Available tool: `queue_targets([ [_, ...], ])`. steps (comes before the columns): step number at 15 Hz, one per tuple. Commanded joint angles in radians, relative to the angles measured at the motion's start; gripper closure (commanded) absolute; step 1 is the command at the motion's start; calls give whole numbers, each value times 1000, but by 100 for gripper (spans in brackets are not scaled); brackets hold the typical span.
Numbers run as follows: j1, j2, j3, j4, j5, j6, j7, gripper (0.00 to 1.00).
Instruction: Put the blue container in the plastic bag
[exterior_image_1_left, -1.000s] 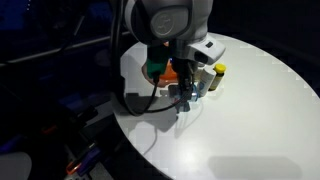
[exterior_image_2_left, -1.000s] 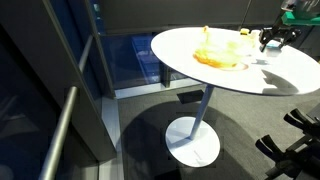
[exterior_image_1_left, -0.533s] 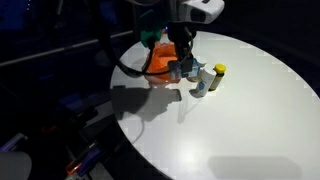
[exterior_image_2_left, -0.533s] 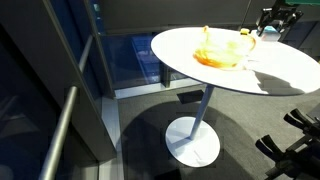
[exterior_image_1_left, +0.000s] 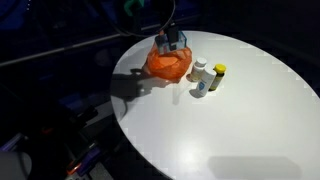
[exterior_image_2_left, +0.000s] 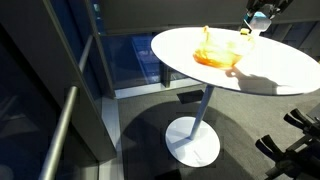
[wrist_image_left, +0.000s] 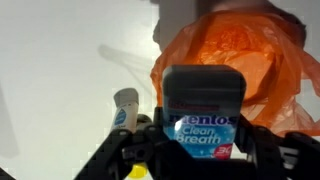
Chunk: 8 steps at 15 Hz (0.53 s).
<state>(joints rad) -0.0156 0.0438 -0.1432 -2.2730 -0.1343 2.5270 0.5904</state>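
Blue plastic with a dark square cap and a "Clean Breath" label, the small container (wrist_image_left: 203, 118) is held in the claw (wrist_image_left: 205, 152). The fingers are closed partway against its two sides, and it is carried lying flat, clear of the tabletop. In the wrist view the crumpled orange plastic bag (wrist_image_left: 245, 62) lies at 1 o'clock of the container, partly behind it. Whether the two touch cannot be told. A small white bottle (wrist_image_left: 124, 108) stands at 9 o'clock of the container.

In an exterior view the claw (exterior_image_1_left: 172, 40) is seen at the bag's (exterior_image_1_left: 168, 64) 12 o'clock edge. The white bottle (exterior_image_1_left: 200, 78) and a yellow-capped bottle (exterior_image_1_left: 217, 75) stand side by side at 3 o'clock of the bag. In an exterior view the claw (exterior_image_2_left: 258, 16) hangs raised at 1 o'clock of the bag (exterior_image_2_left: 215, 55).

All rests on a round white table (exterior_image_2_left: 285, 72) carried by a single white pedestal (exterior_image_2_left: 205, 105) on a grey floor (exterior_image_2_left: 150, 130). The room around it is dark.
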Motion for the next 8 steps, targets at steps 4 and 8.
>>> queue_targets([
  [4,-3,108,48,88,43,-22,1,61],
  [8,3,167,37,129,43,-44,2,9],
])
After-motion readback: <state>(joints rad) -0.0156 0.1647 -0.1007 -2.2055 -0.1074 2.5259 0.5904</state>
